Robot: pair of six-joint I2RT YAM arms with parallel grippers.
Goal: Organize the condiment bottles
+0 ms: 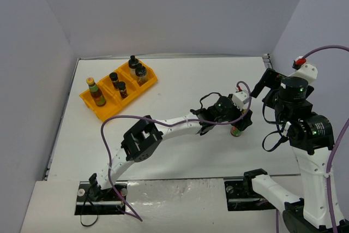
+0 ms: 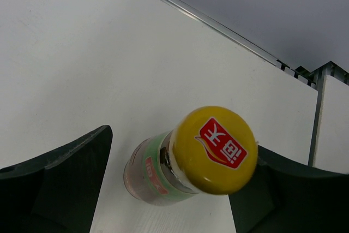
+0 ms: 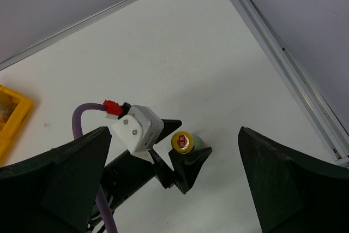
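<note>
A slim sauce bottle with a yellow cap and a red-green label stands upright on the white table, right of centre. My left gripper is open around it. In the left wrist view the bottle stands between the two fingers, with a clear gap to the left finger; the right finger is close beside the cap. My right gripper is open and empty, raised to the right of the bottle, and sees the bottle from above. The other five bottles stand in the orange tray.
In the tray at the back left stand a second yellow-capped sauce bottle, two tiny spice jars and two wider black-lidded jars. A metal rail edges the table on the right. A purple cable loops over the left arm.
</note>
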